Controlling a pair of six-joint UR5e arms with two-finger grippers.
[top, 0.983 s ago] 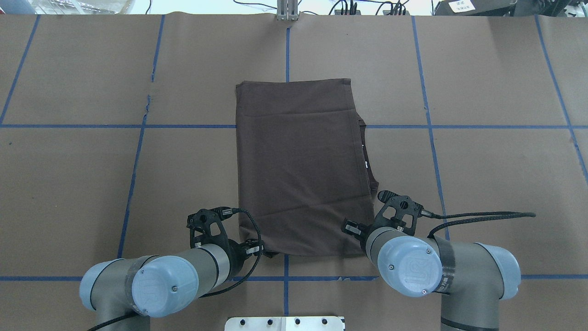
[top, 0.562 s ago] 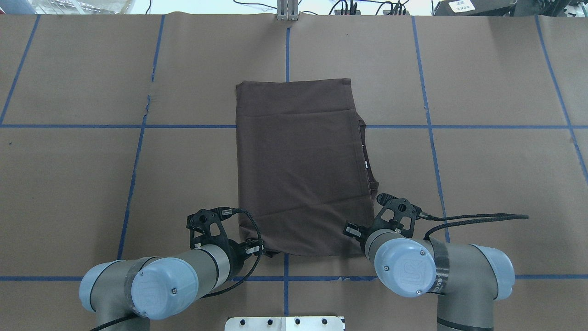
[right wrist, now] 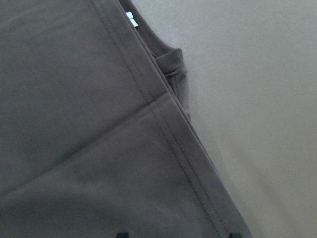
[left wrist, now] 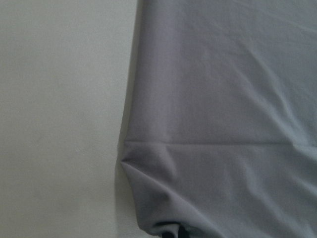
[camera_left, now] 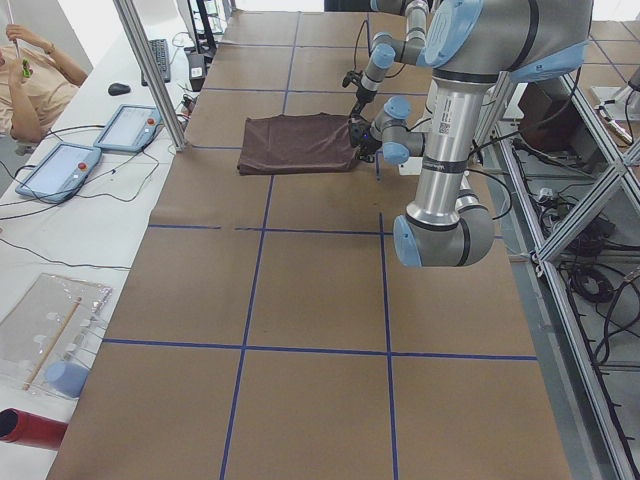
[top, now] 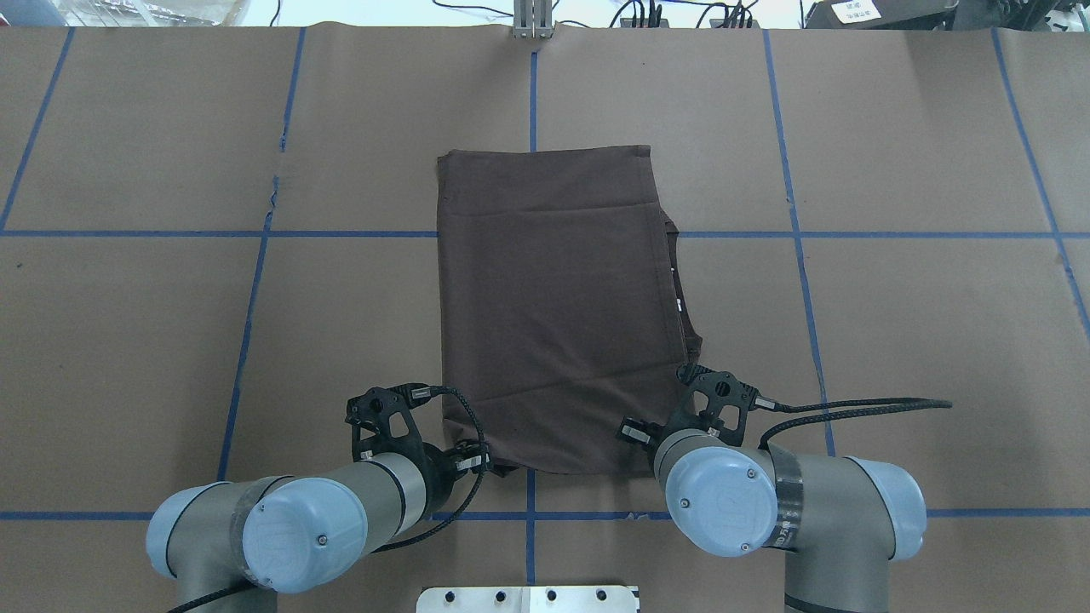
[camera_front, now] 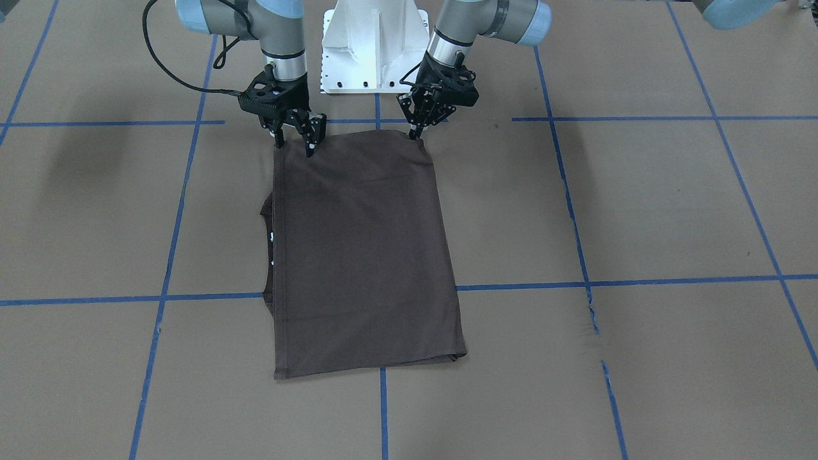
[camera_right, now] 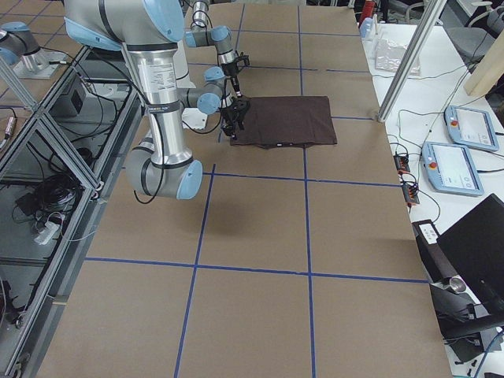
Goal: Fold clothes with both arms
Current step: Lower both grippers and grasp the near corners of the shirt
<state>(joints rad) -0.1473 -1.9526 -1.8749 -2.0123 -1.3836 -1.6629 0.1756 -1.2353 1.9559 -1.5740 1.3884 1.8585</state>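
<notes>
Right end effector [camera_front: 294,147] — now farther inward, over T-shirt [camera_front: 364,255] corner

Dk brown tee [top: 553,306], folded flat.

On my feeds I count one T-shirt [top: 553,306], one table [top: 894,340], two arms (left arm [top: 341,511], right arm [top: 817,502]), two end effectors (left end effector [camera_front: 418,129], right end effector [camera_front: 294,147]), two tablets [camera_left: 60,170] [camera_left: 130,127], one person [camera_left: 30,80].
</notes>
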